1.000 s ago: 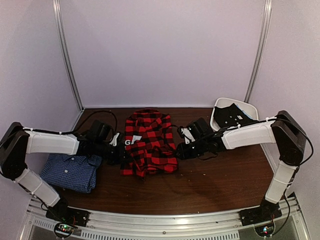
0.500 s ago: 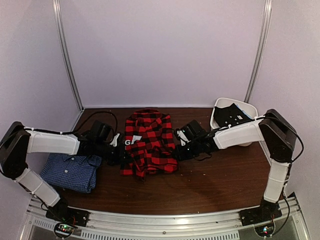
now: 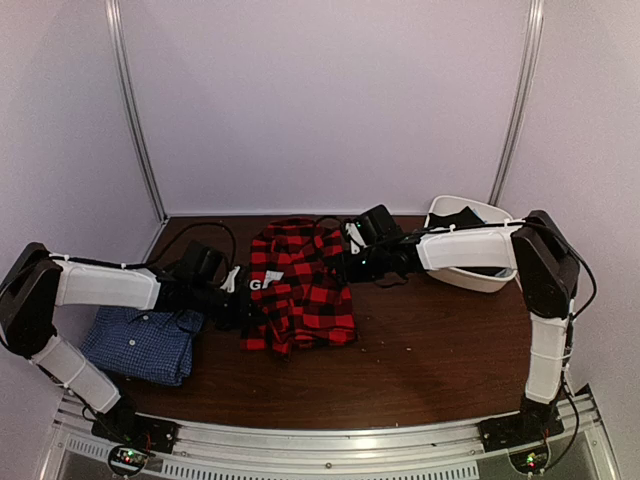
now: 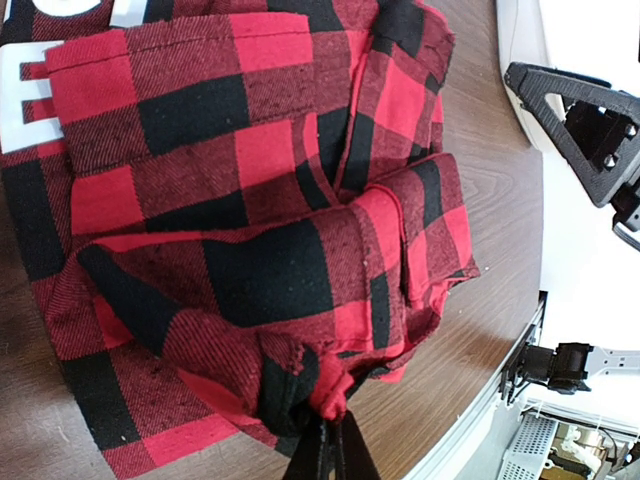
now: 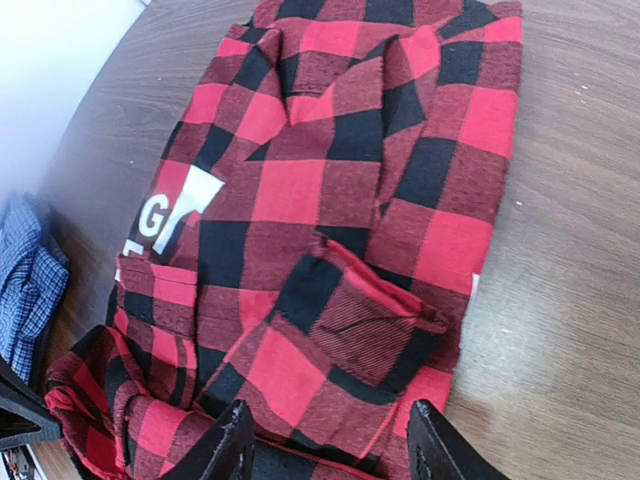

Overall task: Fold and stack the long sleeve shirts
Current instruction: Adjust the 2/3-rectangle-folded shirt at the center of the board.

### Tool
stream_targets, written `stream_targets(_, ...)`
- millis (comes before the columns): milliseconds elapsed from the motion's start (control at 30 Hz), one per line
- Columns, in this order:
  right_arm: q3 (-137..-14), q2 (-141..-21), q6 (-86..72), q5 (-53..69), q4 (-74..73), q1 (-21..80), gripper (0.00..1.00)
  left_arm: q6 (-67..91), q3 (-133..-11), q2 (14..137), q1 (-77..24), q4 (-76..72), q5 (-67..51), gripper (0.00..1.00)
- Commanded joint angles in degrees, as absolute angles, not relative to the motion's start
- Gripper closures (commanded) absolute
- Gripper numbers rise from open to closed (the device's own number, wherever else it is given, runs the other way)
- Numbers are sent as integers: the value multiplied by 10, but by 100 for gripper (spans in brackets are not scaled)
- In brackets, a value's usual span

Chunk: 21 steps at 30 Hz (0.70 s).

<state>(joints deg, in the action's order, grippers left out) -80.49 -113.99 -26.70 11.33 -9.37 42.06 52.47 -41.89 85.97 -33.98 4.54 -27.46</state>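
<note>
At the near left of the dark wooden desk (image 3: 430,350) lay the folded blue fine-check collared shirt (image 3: 140,345). Mid-desk, the red-and-black buffalo-plaid flannel shirt (image 3: 298,285) sat half folded; soft and limp, it would likely sag, so doubled edges looked best to pinch. The left end effector (image 4: 325,450) was clenched on its bunched edge; farther back, the right end effector (image 5: 330,430) hung released above it.

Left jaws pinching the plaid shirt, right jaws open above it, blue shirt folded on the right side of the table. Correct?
One thing is wrong: the blue shirt lies folded on the left side of the table, under the left arm, as the top external view shows. Left jaws pinching the plaid shirt, right jaws open above it: both right.
</note>
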Motion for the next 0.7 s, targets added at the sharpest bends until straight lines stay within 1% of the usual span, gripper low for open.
stream_targets(0,-780,-1100,-258,108,-121,420,46,526,-429,856,-342,26,-279,96)
stream_targets(200,-667,-1017,-259,116,-113,439,46,530,-427,853,-341,23,-279,96)
stream_targets(367,-602,-968,-273,112,-108,469,46,533,-425,850,-342,19,-279,96)
stream_targets(667,-558,-969,-277,87,-97,512,48,534,-423,851,-342,17,-279,96)
